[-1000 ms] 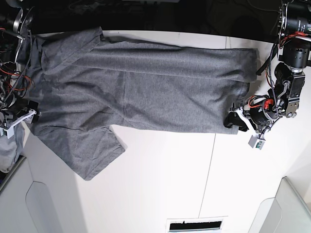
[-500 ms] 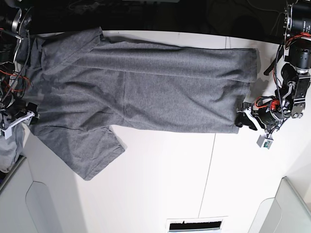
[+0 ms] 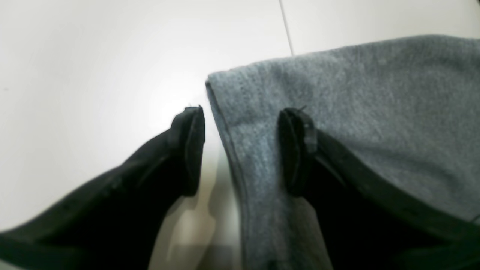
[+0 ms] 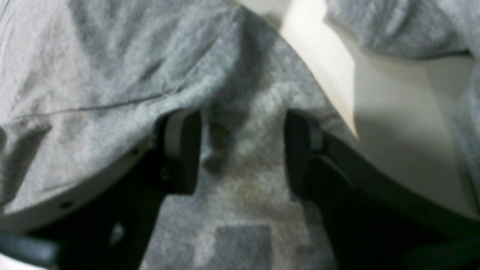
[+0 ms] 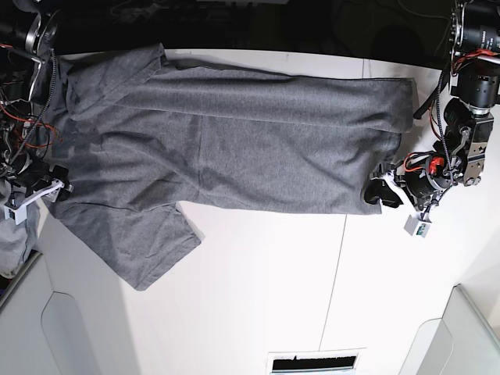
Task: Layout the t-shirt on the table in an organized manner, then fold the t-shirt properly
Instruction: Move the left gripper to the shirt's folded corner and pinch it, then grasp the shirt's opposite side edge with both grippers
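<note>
The heather-grey t-shirt (image 5: 234, 148) lies spread across the white table (image 5: 273, 297), one sleeve pointing toward the front left. At the shirt's right hem corner my left gripper (image 5: 380, 194) stands open. In the left wrist view the left gripper (image 3: 242, 150) straddles the stitched hem of the t-shirt (image 3: 375, 93), with one finger over the cloth and the other over bare table (image 3: 93, 56). My right gripper (image 5: 53, 187) is at the shirt's left end. In the right wrist view the right gripper (image 4: 240, 150) is open over wrinkled t-shirt fabric (image 4: 112, 56).
Light grey bins stand at the front left (image 5: 47, 328) and front right (image 5: 461, 336). A paler grey cloth bundle (image 5: 12, 242) hangs at the left edge. A thin dark seam (image 5: 340, 266) crosses the table. A slotted panel (image 5: 312, 362) sits at the front edge.
My left gripper drew a little away to the right, then came back onto the shirt's hem corner, its jaws slightly narrower. The right gripper and the shirt have barely moved.
</note>
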